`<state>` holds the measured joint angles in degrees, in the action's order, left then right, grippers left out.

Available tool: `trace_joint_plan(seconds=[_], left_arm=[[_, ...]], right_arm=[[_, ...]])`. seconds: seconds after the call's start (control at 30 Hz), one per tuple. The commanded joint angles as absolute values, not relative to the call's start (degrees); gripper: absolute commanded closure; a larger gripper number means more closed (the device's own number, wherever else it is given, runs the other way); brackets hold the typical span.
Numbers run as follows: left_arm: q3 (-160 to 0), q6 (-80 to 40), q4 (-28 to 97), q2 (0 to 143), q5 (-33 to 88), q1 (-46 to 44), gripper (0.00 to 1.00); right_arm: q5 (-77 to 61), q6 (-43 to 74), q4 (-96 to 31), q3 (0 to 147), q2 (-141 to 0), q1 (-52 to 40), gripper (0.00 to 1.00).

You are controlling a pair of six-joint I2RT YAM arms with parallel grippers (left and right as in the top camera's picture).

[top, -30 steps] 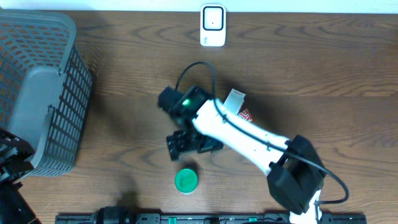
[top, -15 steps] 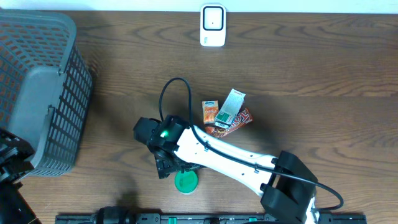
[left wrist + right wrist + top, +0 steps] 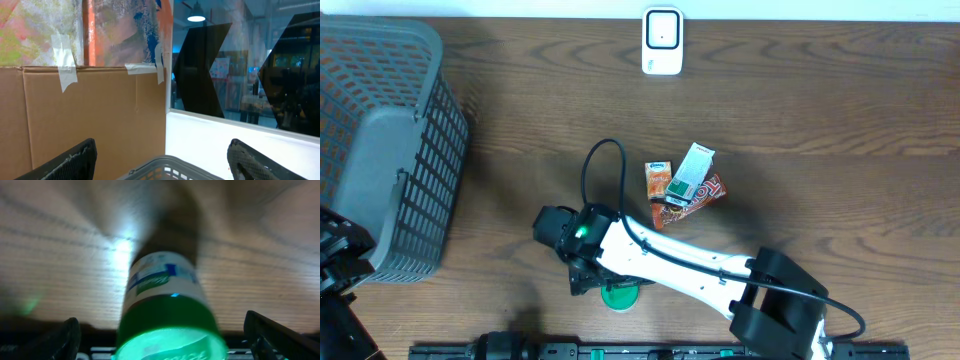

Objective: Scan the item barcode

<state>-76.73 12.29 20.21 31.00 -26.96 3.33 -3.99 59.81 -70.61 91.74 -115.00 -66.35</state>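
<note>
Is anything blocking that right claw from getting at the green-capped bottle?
Nothing visible does. In the wrist view the green-capped bottle sits just ahead of the right gripper, framed by its open fingers, with only bare table around it.

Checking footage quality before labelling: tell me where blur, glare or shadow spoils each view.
Right wrist: the green-capped bottle is close and blurred, with a bright glare patch on the table beside its dark shadow. Left wrist: sharp, a ceiling lamp glowing in the window. Overhead: evenly lit and crisp.
</note>
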Motion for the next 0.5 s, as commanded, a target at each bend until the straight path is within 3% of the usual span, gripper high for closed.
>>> trace_joint_plan(seconds=[0.0,0.13,0.37,0.47], left_arm=[[-76.55,13.06,19.79,30.92,-27.07,3.64,0.16],[-76.55,13.06,19.77,30.92,-27.07,3.64,0.16],[-76.55,13.06,19.77,30.92,-27.09,3.64,0.16],[-76.55,13.06,19.77,30.92,-27.07,3.64,0.16]], right_arm=[[-6.13,62.39,-70.48,91.35,-114.5,-68.47,0.01],[-6.09,64.47,-70.48,91.22,-114.5,-70.0,0.04],[-5.48,66.87,-69.52,87.92,-114.5,-71.13,0.01],[-5.89,66.85,-67.35,85.82,-114.5,-71.09,0.09]])
